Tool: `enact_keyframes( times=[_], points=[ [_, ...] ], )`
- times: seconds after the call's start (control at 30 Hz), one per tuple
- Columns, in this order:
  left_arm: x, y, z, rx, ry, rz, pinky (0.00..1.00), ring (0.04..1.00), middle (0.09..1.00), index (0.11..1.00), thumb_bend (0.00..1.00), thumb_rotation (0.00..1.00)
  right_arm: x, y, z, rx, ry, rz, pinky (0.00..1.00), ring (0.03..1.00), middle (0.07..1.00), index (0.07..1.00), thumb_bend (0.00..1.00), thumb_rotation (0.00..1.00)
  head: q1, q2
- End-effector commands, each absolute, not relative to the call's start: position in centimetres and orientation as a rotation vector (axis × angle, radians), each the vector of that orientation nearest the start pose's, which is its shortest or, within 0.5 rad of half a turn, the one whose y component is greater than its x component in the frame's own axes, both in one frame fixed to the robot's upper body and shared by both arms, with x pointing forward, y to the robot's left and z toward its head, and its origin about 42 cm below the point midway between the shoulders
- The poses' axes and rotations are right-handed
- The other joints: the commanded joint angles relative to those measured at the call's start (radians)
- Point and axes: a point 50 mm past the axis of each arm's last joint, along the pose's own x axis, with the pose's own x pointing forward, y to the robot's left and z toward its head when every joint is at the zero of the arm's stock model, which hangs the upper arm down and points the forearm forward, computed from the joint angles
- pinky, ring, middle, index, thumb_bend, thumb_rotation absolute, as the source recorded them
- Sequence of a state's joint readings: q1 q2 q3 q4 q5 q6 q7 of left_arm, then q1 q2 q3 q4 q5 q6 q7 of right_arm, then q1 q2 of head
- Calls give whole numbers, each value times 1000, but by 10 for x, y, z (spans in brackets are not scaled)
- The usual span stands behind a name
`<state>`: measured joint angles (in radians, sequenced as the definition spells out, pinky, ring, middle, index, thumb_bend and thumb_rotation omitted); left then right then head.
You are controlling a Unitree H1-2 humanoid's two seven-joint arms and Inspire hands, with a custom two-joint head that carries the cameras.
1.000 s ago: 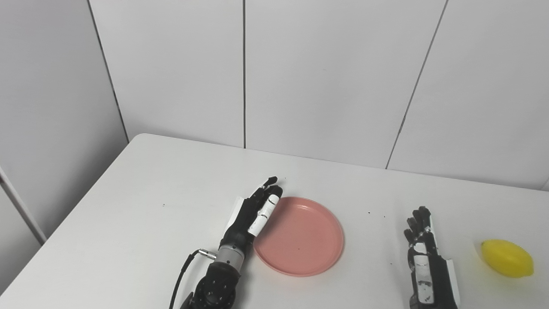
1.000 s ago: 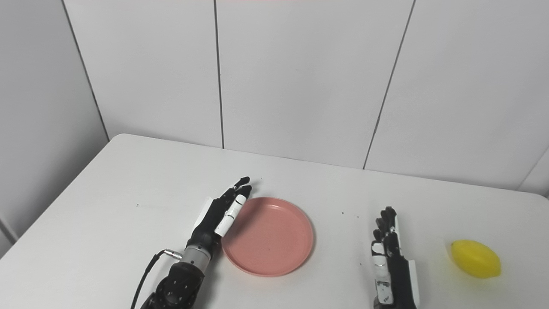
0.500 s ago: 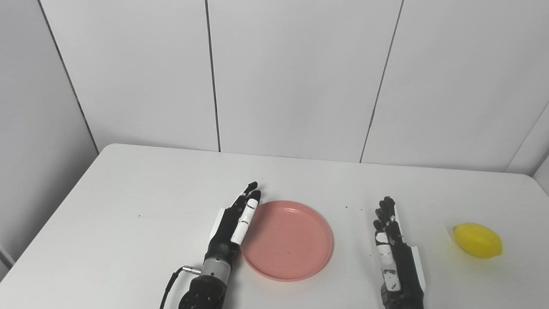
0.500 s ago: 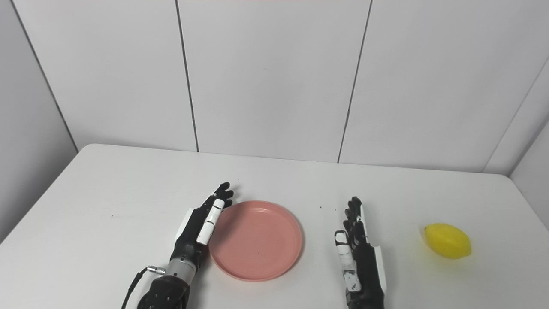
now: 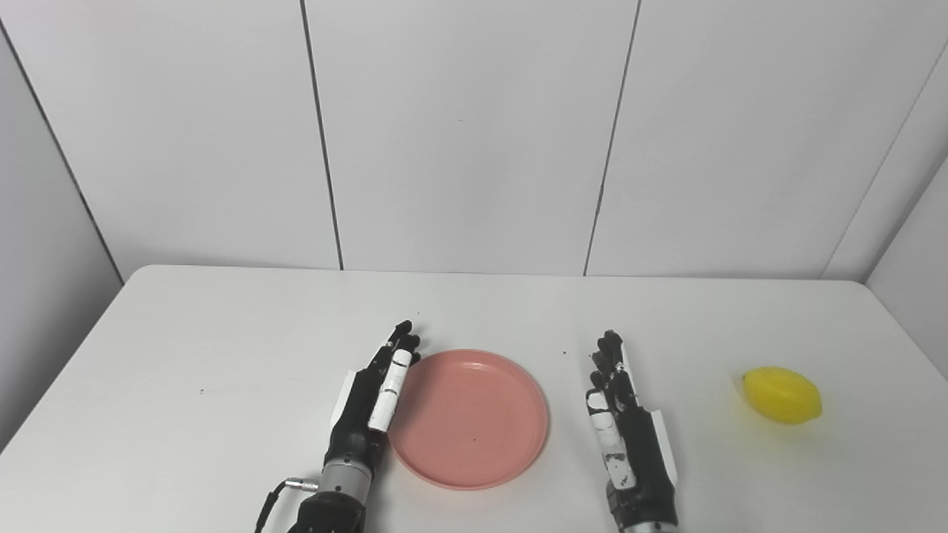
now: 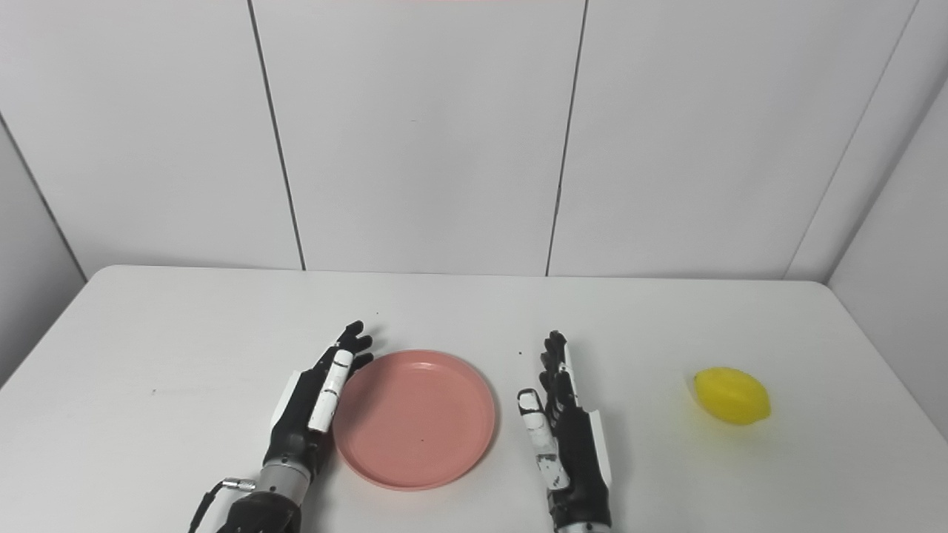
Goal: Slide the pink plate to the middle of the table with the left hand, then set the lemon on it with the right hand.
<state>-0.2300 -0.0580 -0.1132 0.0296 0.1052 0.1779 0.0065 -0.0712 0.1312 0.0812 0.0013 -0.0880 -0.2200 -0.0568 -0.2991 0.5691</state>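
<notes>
**Hands flank the pink plate, lemon off to the right**

Left hand stands edge-on at the left rim of the pink plate, fingers straight and close together, holding nothing; it looks to touch the rim, though contact is hard to confirm. That plate lies flat on the white table. Just right of the plate, apart from it, the right hand rests extended and empty. Well right of the plate sits the lemon, untouched.
</notes>
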Motion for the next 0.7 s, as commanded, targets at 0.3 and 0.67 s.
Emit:
enact_keyframes(
  times=[0.3, 0.67],
  points=[
    [350, 139, 155, 14, -107, -188, 830, 877, 896, 890, 558, 1000, 308, -129, 154, 84, -371, 50, 1000, 1000, 1000, 1000, 646, 894, 20, 10],
    [353, 152, 153, 28, -144, -196, 908, 921, 942, 946, 601, 1000, 308, -152, 166, 29, -389, -30, 1000, 1000, 996, 984, 687, 880, -5, 21]
  ],
)
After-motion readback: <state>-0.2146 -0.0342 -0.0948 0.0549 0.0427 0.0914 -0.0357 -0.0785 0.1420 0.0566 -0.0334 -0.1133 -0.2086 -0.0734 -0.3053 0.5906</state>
